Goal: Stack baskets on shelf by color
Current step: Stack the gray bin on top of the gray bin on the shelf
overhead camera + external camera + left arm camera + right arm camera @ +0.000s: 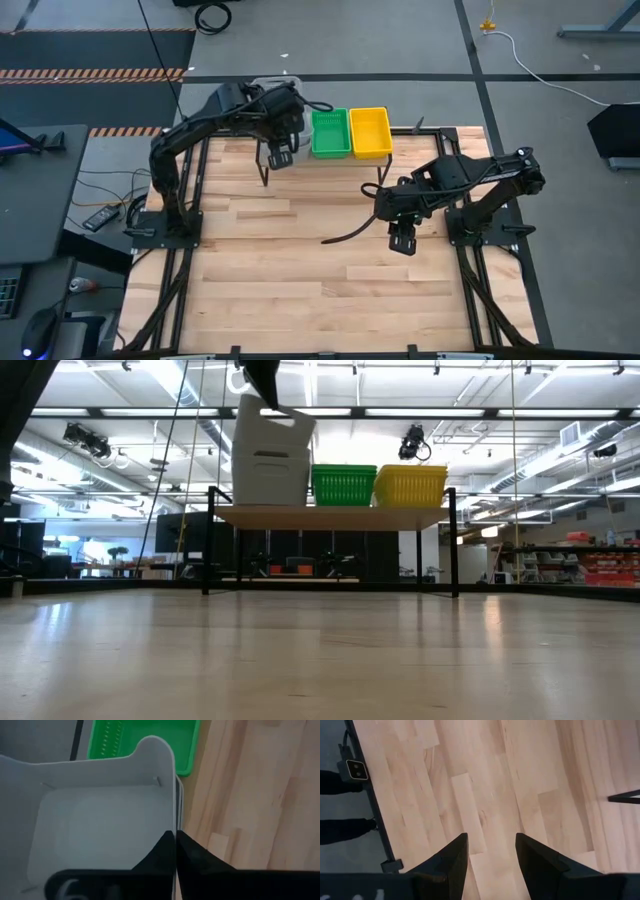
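I read the shelf (330, 515) as a light wooden plank on thin black metal legs, centred in the low view and at upper centre of the high view. Three stacks stand on it in a row. The green baskets (344, 485) and the yellow baskets (410, 486) have perforated plastic walls and sit side by side, touching. The grey baskets (270, 460), smooth-walled and taller, stand at the left end of the row.

The low view shows the top grey basket tilted and raised above those under it; the high view hides this under the left arm. The left wrist view alone shows its interior: a smooth, pale, rounded-rectangular floor with nothing in it, the green interior likewise bare beyond it.

The left gripper (175, 851) is pinched on the grey basket's side wall, fingertips pressed together over its rim.

The right gripper (490, 855) hangs over the bare wooden tabletop (520, 780) at right of centre in the high view, fingers spread, holding nothing.
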Controlling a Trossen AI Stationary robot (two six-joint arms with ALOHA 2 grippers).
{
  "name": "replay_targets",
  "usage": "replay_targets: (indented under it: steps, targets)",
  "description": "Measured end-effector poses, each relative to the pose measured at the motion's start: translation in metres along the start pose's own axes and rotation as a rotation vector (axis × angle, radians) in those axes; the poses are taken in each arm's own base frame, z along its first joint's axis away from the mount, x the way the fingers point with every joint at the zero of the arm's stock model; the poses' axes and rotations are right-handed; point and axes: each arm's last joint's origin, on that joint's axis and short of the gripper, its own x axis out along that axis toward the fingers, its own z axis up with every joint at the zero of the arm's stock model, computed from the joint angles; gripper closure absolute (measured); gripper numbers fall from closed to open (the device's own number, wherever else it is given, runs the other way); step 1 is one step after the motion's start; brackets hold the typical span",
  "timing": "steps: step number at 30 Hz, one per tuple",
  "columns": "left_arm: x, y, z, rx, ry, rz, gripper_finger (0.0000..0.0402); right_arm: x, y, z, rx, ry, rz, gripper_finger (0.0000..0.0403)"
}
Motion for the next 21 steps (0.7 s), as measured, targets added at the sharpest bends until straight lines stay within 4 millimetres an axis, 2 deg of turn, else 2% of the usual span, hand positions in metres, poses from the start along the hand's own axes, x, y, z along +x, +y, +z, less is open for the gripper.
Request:
replay_targets:
  steps: [8, 21]
  targets:
    - [-0.011, -0.003, -0.002, -0.012, -0.028, 0.050, 0.0397, 0.000, 0.000, 0.000, -0.002, 0.000, 0.000, 0.0231]
    - [-0.010, -0.003, 0.004, -0.027, -0.089, 0.003, 0.0398, 0.000, 0.001, 0.001, 0.008, -0.010, 0.006, 0.0231]
